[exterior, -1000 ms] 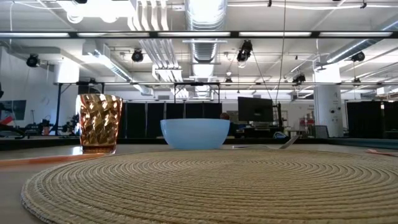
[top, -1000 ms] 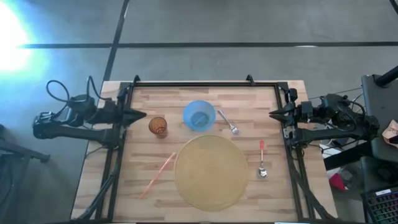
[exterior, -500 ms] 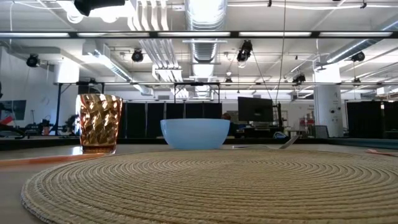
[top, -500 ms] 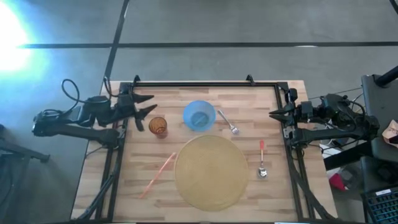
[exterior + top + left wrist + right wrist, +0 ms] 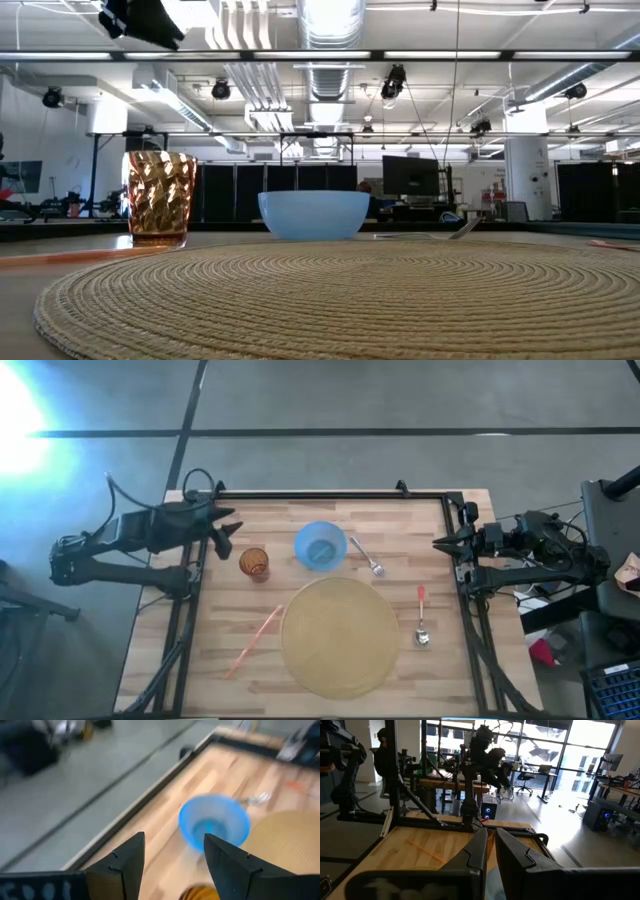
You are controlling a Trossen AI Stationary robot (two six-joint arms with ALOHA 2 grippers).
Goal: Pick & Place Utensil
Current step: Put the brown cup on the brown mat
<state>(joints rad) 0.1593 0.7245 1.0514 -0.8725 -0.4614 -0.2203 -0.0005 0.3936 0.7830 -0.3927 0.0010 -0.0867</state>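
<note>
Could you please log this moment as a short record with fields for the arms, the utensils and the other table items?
left gripper: open, raised near the table's back-left corner, beside the cup
right gripper: shut, waiting at the right edge
spoon: orange handle, right of the mat
fork: silver, right of the bowl
orange utensil: left of the mat, type unclear
bowl: blue, behind the mat
cup: amber, left of the bowl
held: nothing
</note>
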